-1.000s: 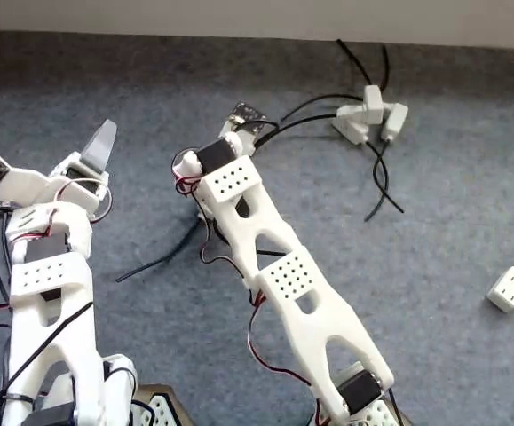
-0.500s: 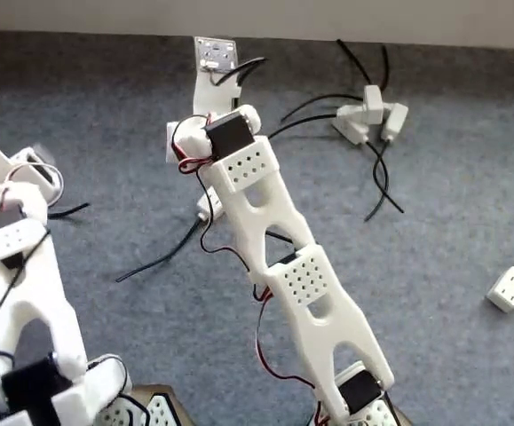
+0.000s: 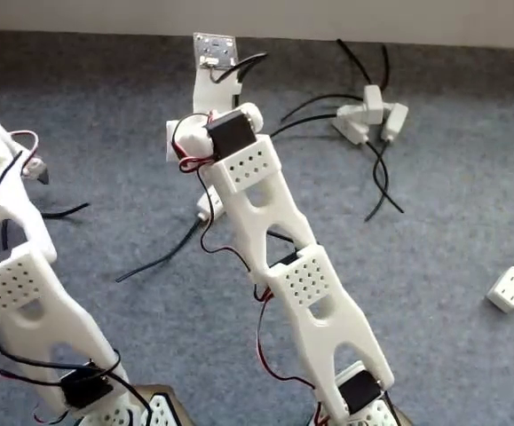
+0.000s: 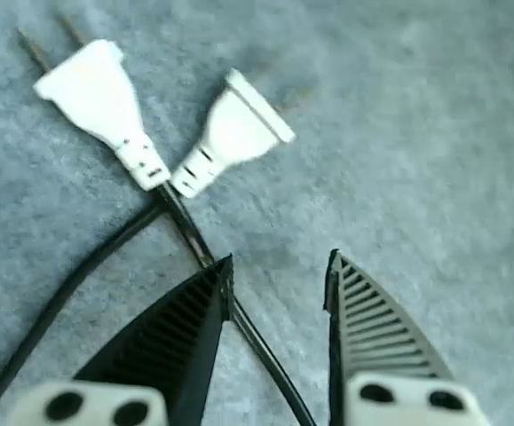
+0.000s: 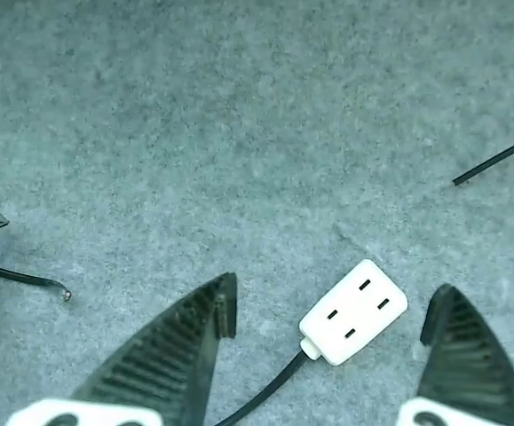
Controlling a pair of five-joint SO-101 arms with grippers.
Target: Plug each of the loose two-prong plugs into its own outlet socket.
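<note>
**Socket between the right jaws, plugs ahead of the left**

The right gripper is hanging wide open over an outlet socket. The socket is lying flat between its jaws, slots up, its long axis slanting across the gap and its cord trailing back toward the gripper. The left gripper is about half open, holding nothing. A first plug and a second plug are lying just beyond its fingertips, cord ends meeting. Each arm is therefore sitting nearer its own piece. The black cords running beneath the left jaws are probably the likeliest snag. On the high view's grey carpet, a cluster of white connectors and a spare socket are lying well apart.
</note>
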